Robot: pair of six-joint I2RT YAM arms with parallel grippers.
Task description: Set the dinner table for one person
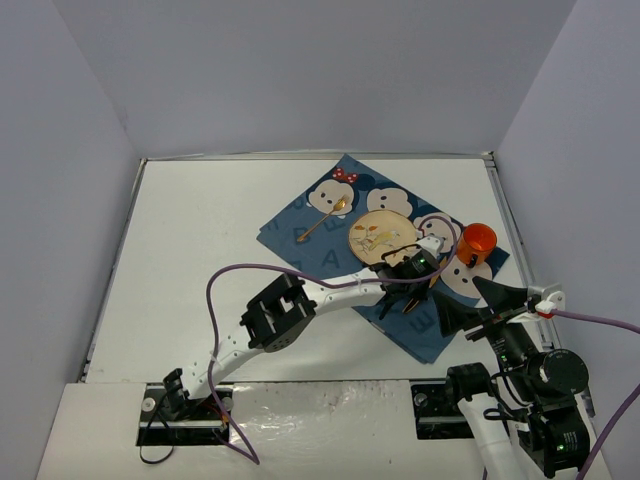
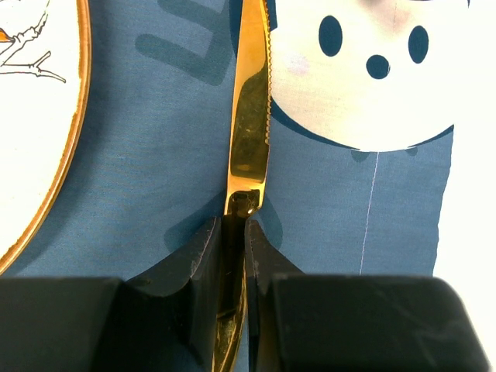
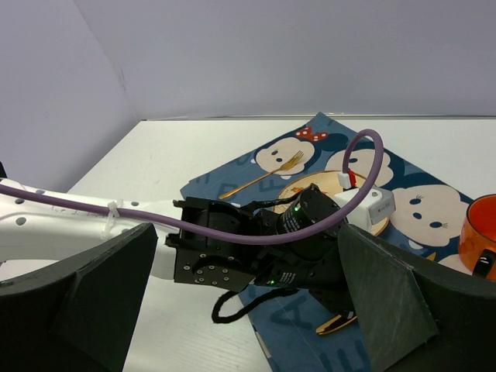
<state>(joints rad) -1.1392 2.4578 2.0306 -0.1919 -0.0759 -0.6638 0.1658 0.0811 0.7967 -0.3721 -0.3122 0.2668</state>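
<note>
A gold knife [image 2: 249, 116] points away from my left gripper [image 2: 234, 221], which is shut on its handle; the serrated blade lies low over the dark blue mouse-print cloth [image 2: 155, 155], just right of the gold-rimmed plate [image 2: 46, 167]. From above, the left gripper [image 1: 408, 298] sits at the plate's [image 1: 383, 236] near right edge. A gold fork [image 1: 325, 218] lies on the cloth left of the plate, and an orange cup [image 1: 476, 243] stands to its right. My right gripper [image 1: 470, 303] hovers open near the cloth's right corner, holding nothing. The white dinner table [image 1: 200, 240] lies under it all.
Lavender-grey walls [image 1: 80, 150] close in the table on three sides. The left arm [image 1: 280, 310] stretches diagonally across the near middle, its purple cable [image 1: 215, 290] looping above. In the right wrist view the left wrist [image 3: 294, 232] fills the space between the right fingers [image 3: 387, 302].
</note>
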